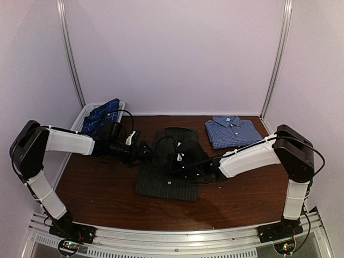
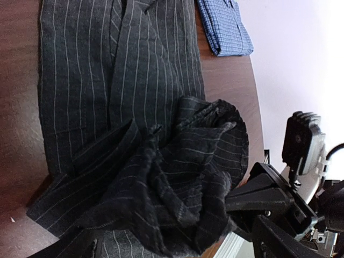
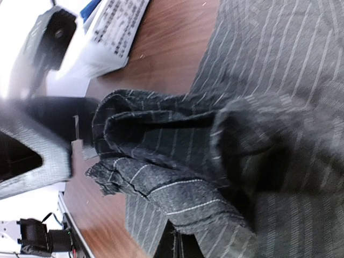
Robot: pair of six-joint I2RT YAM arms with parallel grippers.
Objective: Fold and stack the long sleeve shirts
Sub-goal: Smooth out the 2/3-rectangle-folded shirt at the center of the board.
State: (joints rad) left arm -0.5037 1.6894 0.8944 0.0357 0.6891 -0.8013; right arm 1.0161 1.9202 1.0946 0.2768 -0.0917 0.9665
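Charcoal cloth is your business at this moment: the charcoal pinstripe shirt [image 1: 161,185] lies in the middle of the worktop [image 1: 244,188], its body spread flat with the collar toward the far wall. A loose part of it — a sleeve or a side panel, I cannot tell which — is gathered into a raised, crumpled bunch above the body. Your left pincer [image 3: 75,130] and right pincer [image 2: 234,207] meet at that bunch from opposite sides, the right with its fingers drawn together into the cloth, the left with its fingers standing wide, so I judge only the right to be clamped on the shirt. That puts you mid-fold. The blue-and-white check shirt [image 1: 232,131] lies folded at the far right of the worktop, well apart, and the navy plaid shirt [image 1: 102,114] sits in the white mesh basket [image 1: 81,114] at the far left. For the next move you will likely need to carry the bunch across the body with the right pincer, keep it from twisting, and let go only once it rests flat within the body's outline — crumpled as it is, it may want spreading first. The worktop is dark reddish-brown wood. Pale lilac-white walls [image 1: 177,54] close it in on three sides, with metal uprights [image 1: 70,54] at the far corners.
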